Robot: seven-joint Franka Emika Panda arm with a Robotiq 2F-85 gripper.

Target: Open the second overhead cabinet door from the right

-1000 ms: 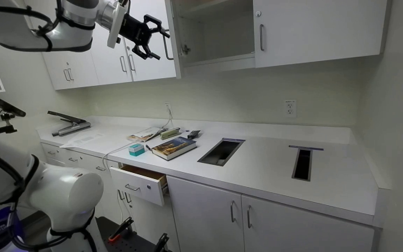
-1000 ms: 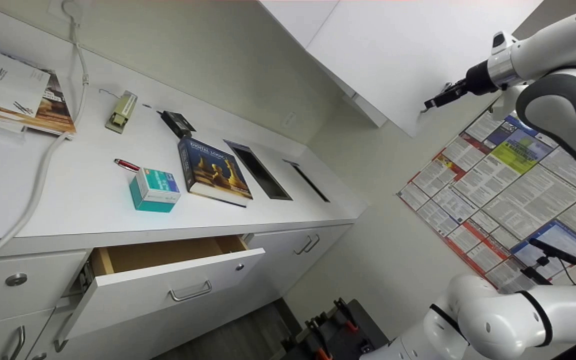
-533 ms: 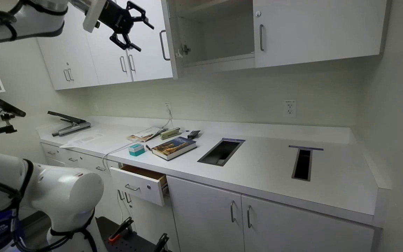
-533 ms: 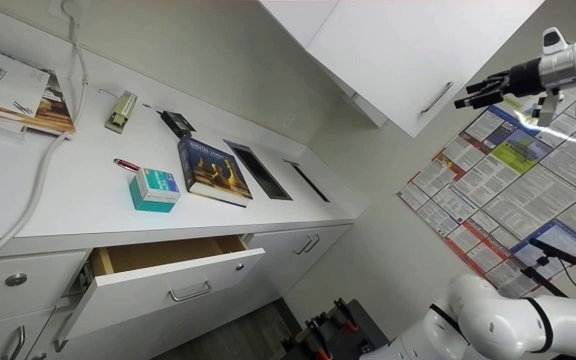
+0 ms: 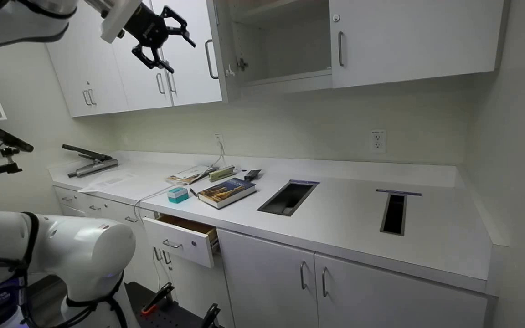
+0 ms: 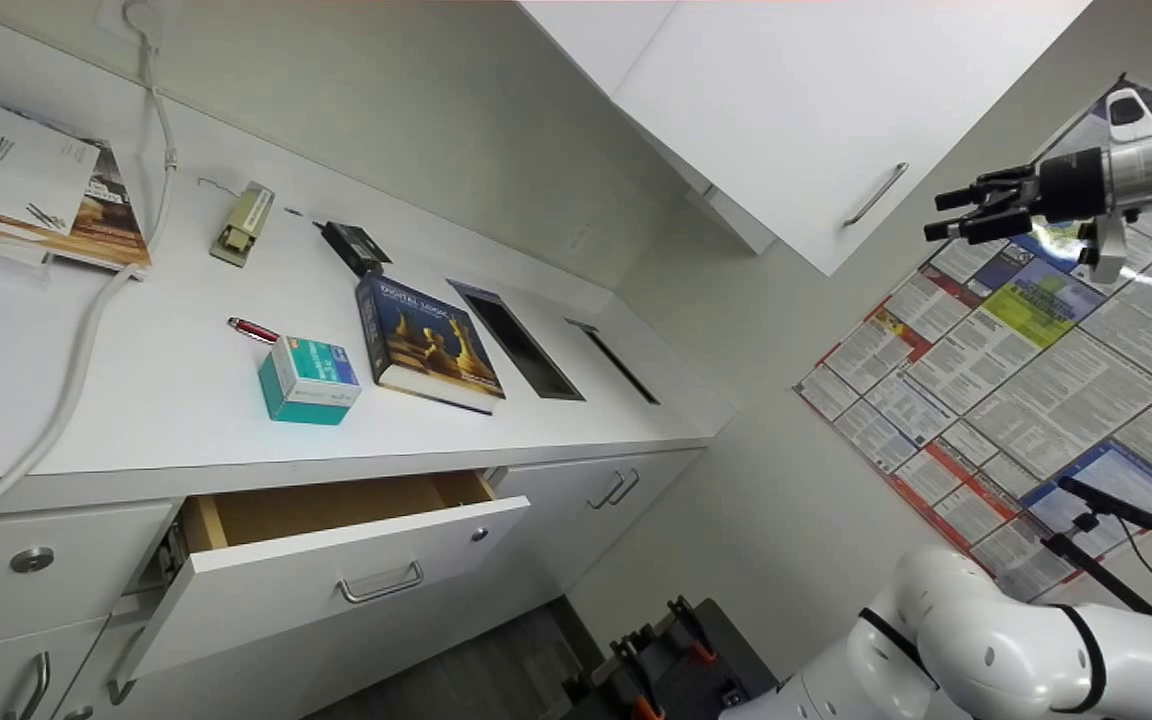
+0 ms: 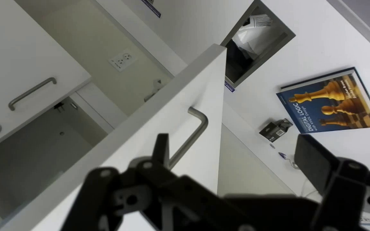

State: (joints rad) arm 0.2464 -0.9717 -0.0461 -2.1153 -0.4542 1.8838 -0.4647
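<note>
The white overhead cabinet door [image 5: 196,77] stands swung open, second from the right. It also shows in an exterior view [image 6: 796,110] and in the wrist view [image 7: 204,93]. Its grey bar handle [image 5: 209,59] also shows in an exterior view [image 6: 876,194] and, partly behind a finger, in the wrist view [image 7: 193,138]. The cabinet interior [image 5: 285,50] is exposed. My black gripper [image 5: 182,58] is open and empty, apart from the handle and out in front of the door. It also shows in an exterior view [image 6: 936,217] and in the wrist view [image 7: 236,142].
The rightmost overhead door [image 5: 417,45] is closed. Below, the white counter [image 5: 335,241] holds a book [image 5: 227,192], a teal box [image 5: 178,195] and a stapler [image 5: 221,174]. A drawer [image 5: 178,239] stands open under it. A poster wall [image 6: 986,400] is behind the arm.
My gripper has moved from the door's handle back and away from it, leaving the handle uncovered. The door stands slightly wider open. The fingers stay open.
</note>
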